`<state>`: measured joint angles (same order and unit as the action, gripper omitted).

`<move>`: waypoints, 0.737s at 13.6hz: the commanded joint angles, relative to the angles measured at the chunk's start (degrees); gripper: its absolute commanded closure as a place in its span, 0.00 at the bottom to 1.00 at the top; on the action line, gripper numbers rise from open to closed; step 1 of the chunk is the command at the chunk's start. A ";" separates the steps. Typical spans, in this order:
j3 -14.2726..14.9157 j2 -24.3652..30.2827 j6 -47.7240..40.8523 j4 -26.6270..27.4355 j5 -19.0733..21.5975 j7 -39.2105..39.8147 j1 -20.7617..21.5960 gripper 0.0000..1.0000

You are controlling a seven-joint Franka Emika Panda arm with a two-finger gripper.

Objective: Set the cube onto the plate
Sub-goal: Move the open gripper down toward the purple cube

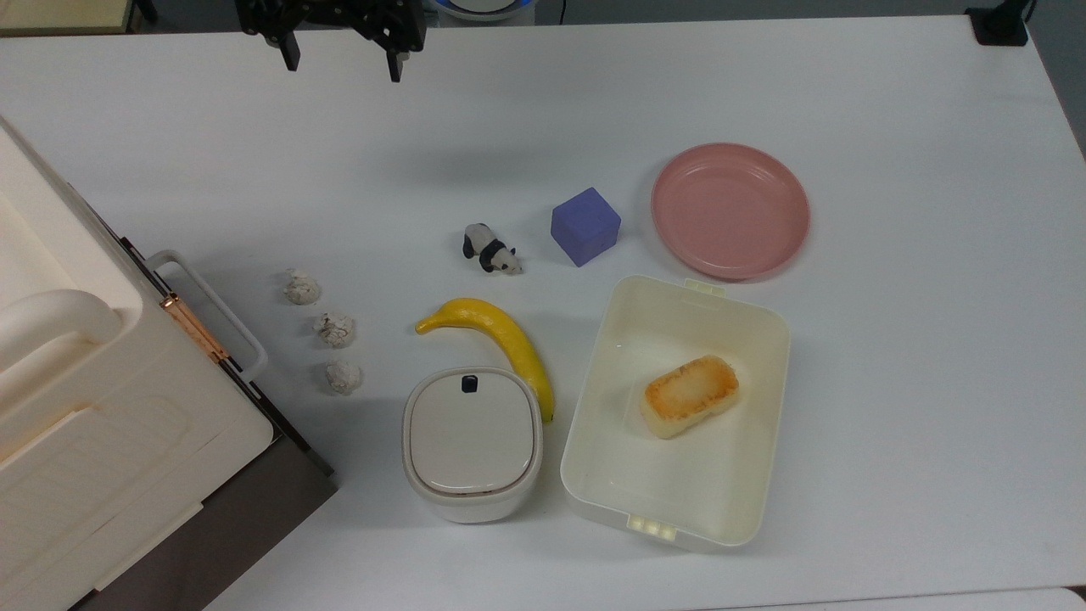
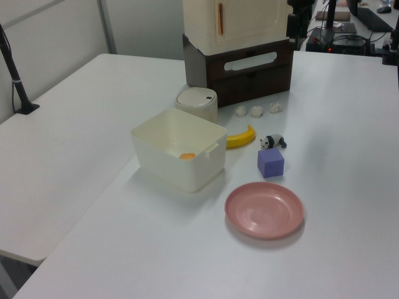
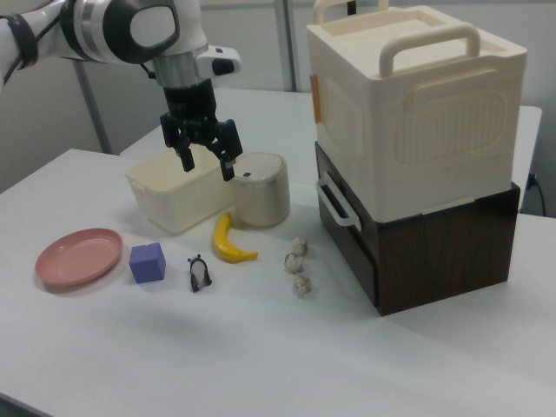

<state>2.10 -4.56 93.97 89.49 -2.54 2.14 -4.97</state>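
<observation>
Matt cube (image 1: 584, 226), glossy smooth plastic plate (image 1: 730, 210)

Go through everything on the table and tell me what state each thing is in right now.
tool: open, empty, raised above the table
cube: on the table beside the plate, not on it
plate: empty
tray: open, holds a bread piece
bin: lid shut
banana: unpeeled, lying flat
panda: standing
drawer: shut
</observation>
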 commanded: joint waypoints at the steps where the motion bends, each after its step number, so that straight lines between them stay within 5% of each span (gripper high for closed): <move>1: 0.27 1.13 -1.16 0.60 -0.27 1.11 0.58 0.00; 10: 0.19 1.04 -0.98 0.95 -0.27 1.28 1.46 0.00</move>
<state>1.92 -4.56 93.97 89.49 -2.54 2.15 -4.34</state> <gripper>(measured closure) 0.000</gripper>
